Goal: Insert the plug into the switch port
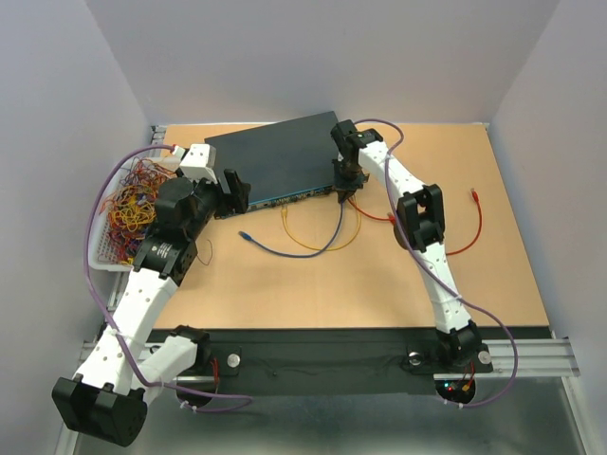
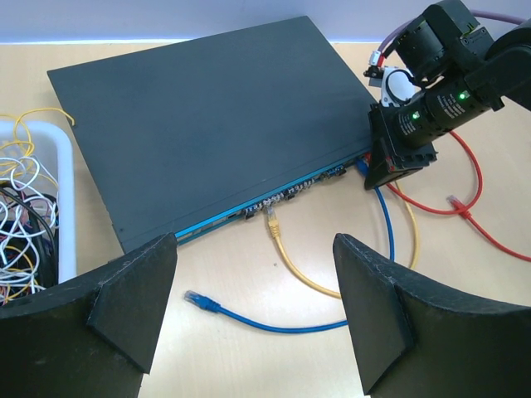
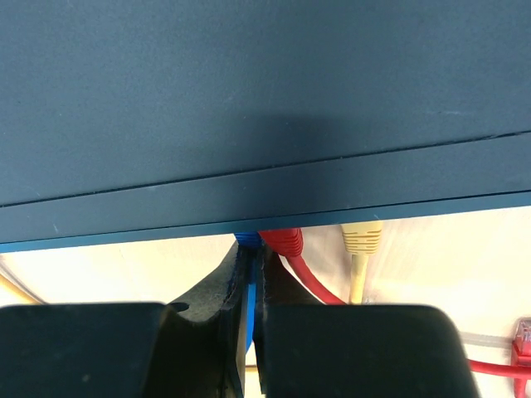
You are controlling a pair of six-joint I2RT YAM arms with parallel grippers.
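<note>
The dark blue-grey switch (image 1: 275,156) lies at the back of the table, its socket row facing me; it also shows in the left wrist view (image 2: 216,116) and the right wrist view (image 3: 249,108). My right gripper (image 1: 343,190) (image 3: 250,253) is shut on the blue plug (image 3: 247,241), pressed against the socket face beside a red plug (image 3: 284,240) and a cream plug (image 3: 362,236). How deep the blue plug sits is hidden. My left gripper (image 1: 234,194) (image 2: 255,242) is open and empty, just in front of the switch's left part.
The blue cable's free end (image 2: 195,298) lies loose on the table. A yellow cable's plug (image 2: 272,224) sits at the socket row. A red cable (image 1: 474,223) loops at the right. A white basket (image 1: 104,246) of wires stands at the left.
</note>
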